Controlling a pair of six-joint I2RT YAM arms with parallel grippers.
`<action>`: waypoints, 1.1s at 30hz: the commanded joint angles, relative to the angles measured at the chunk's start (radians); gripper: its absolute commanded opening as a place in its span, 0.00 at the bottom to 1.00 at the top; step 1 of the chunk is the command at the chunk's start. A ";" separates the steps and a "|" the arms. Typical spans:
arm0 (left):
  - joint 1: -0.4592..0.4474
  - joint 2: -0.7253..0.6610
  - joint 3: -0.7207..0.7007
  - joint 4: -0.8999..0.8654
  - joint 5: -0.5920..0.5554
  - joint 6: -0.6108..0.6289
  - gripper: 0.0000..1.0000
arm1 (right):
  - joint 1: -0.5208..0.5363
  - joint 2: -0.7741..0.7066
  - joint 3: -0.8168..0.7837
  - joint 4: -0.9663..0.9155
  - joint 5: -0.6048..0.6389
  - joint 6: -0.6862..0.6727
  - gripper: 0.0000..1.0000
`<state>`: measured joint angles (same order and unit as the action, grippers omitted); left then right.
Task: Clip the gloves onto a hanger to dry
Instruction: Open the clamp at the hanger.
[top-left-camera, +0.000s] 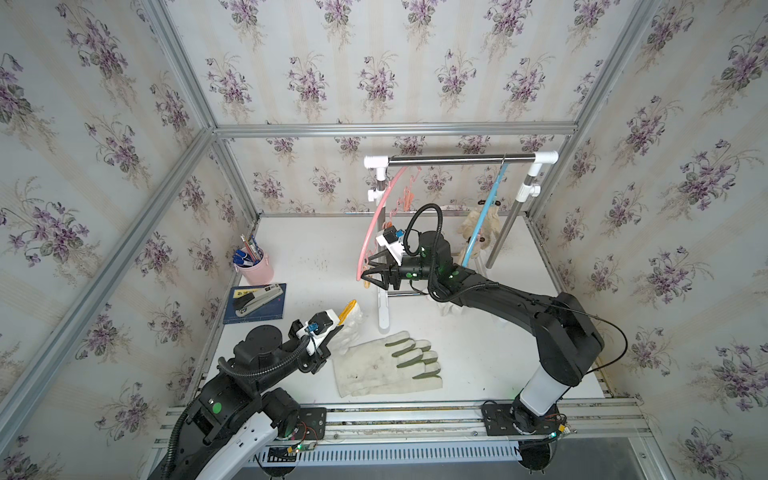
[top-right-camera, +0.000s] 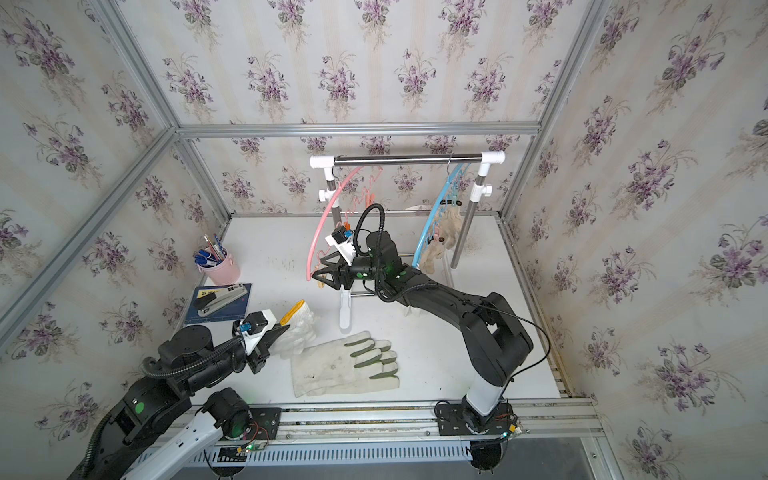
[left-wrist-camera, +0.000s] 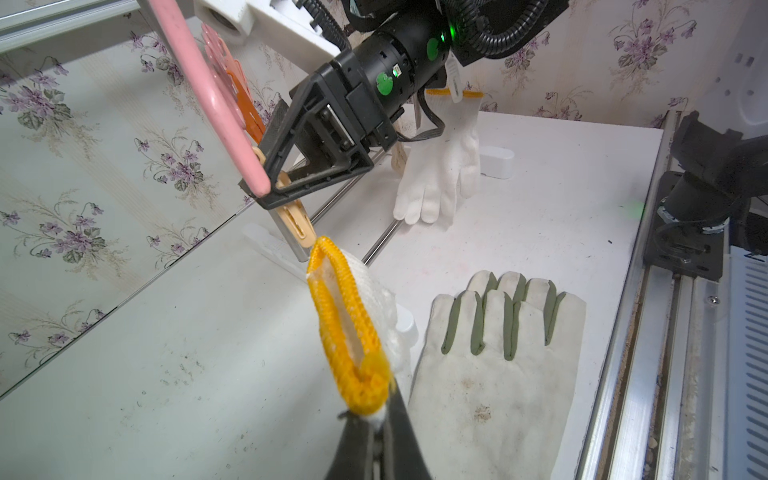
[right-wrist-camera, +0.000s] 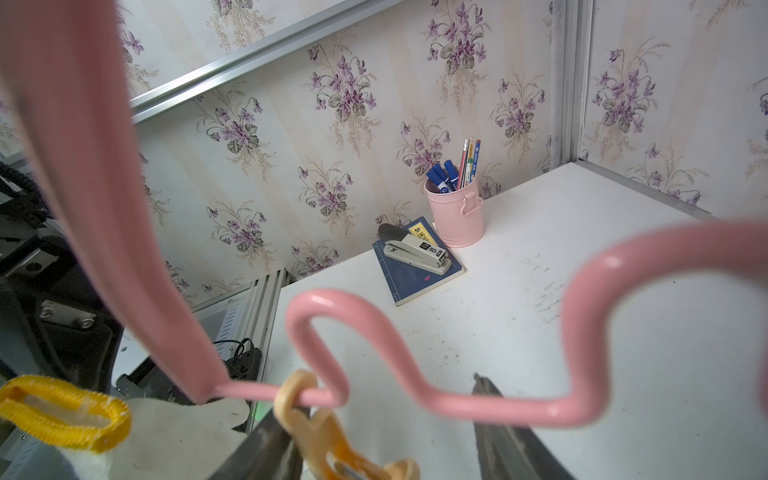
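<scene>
My left gripper (left-wrist-camera: 376, 419) is shut on a white knitted glove (left-wrist-camera: 374, 299) at its yellow cuff (left-wrist-camera: 345, 332) and holds it off the table, cuff up, in front of a beige clip (left-wrist-camera: 295, 224). That clip (right-wrist-camera: 320, 424) hangs on the pink hanger (right-wrist-camera: 415, 395). My right gripper (right-wrist-camera: 382, 399) is open around it, the clip lying against one finger. In both top views the right gripper (top-left-camera: 368, 274) is at the pink hanger's (top-left-camera: 374, 216) lower end. Canvas gloves (top-left-camera: 386, 365) lie flat at the front. Beige gloves (top-left-camera: 471, 224) hang from the blue hanger (top-left-camera: 484, 216).
A second white knitted glove (left-wrist-camera: 440, 166) hangs from the blue hanger behind the right arm. The rack (top-left-camera: 457, 158) stands at the back, its white foot (top-left-camera: 384, 311) reaching forward. A pink pen cup (top-left-camera: 255, 268) and a stapler on a blue book (top-left-camera: 255, 303) sit at the left.
</scene>
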<state>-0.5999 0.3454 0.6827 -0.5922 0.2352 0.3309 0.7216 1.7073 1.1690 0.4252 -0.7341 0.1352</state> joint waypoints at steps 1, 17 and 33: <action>0.000 0.003 0.007 0.011 -0.004 0.006 0.00 | 0.000 0.003 0.007 0.026 -0.010 0.004 0.61; 0.000 0.011 0.003 0.020 -0.009 0.012 0.00 | 0.000 0.018 0.031 0.009 -0.012 0.014 0.52; 0.002 0.037 0.009 0.042 -0.013 0.007 0.00 | 0.000 0.009 0.034 -0.006 -0.024 0.003 0.39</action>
<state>-0.5999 0.3729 0.6868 -0.5854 0.2279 0.3347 0.7208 1.7214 1.1969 0.4129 -0.7460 0.1493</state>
